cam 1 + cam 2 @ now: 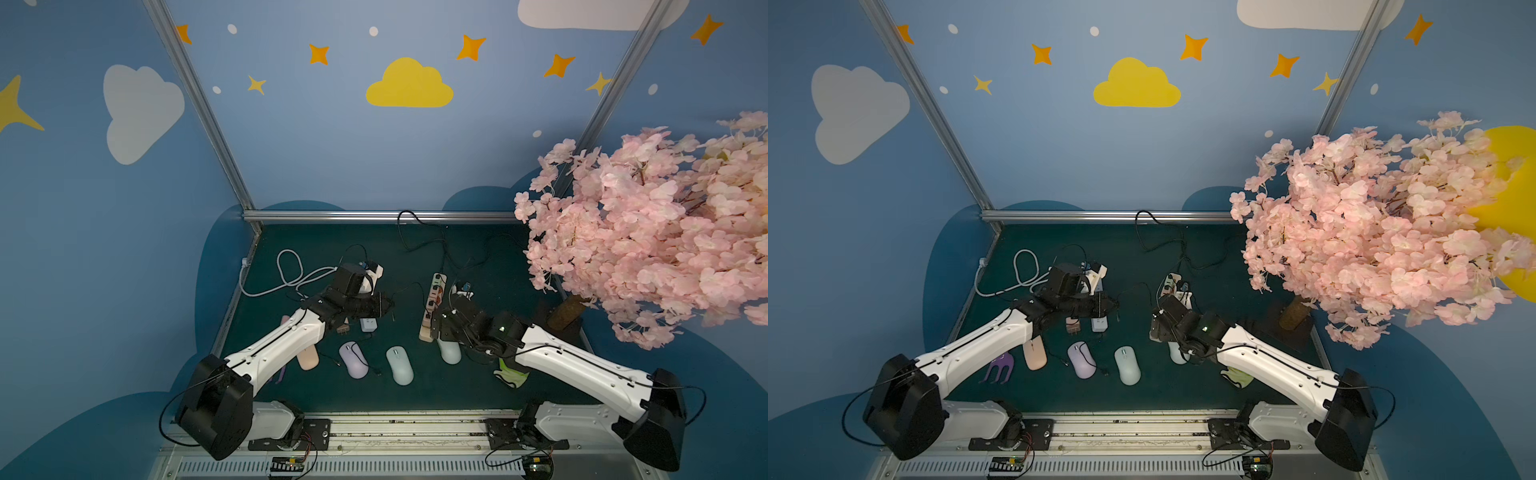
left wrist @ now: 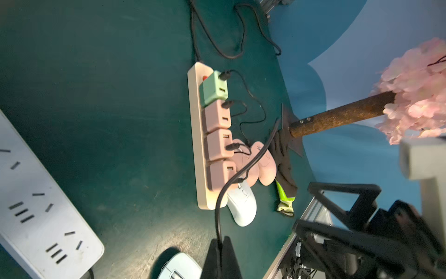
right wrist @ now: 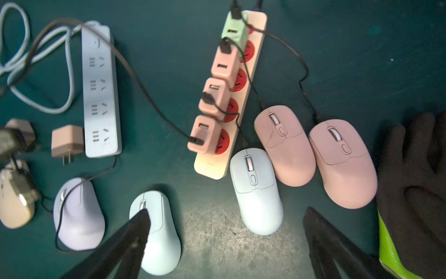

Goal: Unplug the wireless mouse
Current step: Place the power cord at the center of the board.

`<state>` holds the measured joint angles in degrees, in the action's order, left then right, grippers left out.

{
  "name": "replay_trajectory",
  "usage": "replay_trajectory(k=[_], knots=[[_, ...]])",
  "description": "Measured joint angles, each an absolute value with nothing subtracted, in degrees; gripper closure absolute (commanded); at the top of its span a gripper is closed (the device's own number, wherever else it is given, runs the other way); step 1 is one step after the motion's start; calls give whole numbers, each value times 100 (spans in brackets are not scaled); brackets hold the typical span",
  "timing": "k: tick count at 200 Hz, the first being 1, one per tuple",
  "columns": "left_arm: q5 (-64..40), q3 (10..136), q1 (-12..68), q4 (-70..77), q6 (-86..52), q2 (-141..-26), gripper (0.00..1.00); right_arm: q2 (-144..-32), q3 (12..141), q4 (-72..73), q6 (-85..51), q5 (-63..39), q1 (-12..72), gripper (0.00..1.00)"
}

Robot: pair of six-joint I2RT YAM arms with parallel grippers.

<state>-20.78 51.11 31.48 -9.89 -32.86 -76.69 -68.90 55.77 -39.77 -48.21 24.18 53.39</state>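
My left gripper (image 2: 220,241) is shut on a black cable (image 2: 241,174). That cable runs to the nearest pink charger (image 3: 202,135) on the cream power strip (image 3: 210,166). A light blue mouse (image 3: 154,232) lies on the mat with no cable at its nose. My right gripper (image 3: 226,212) hangs open above bare mat between that mouse and a white mouse (image 3: 255,190). The white mouse and two pink mice (image 3: 284,145) (image 3: 342,164) each have a black cable plugged in, leading to chargers on the strip.
A white power strip (image 3: 101,96) lies to the left with a loose peach charger (image 3: 67,140), a lilac mouse (image 3: 77,215) and a peach mouse (image 3: 14,205). A black-and-green glove (image 3: 410,193) and the blossom tree (image 1: 644,228) stand at the right.
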Motion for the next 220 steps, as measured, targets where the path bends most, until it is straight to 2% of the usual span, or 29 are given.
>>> replay_trajectory(k=[40,82,100,181,220], knots=[[-2040,4742,3507,-1011,-3286,-7507,96,-6864,5581,-4080,-4936,2139,5015,1],[-1824,4265,3830,-1103,-3483,-7395,96,-7321,6219,-4425,-5194,1802,4727,25],[-1597,4108,3830,-1223,-3649,-7395,96,-7734,6641,-4469,-5271,1601,4707,31],[-1205,3870,3826,-1538,-4014,-7249,96,-9762,8593,-5640,-5817,720,4501,36],[-1168,3573,3828,-1605,-4125,-6965,96,-10350,9002,-5992,-5811,342,4344,38]])
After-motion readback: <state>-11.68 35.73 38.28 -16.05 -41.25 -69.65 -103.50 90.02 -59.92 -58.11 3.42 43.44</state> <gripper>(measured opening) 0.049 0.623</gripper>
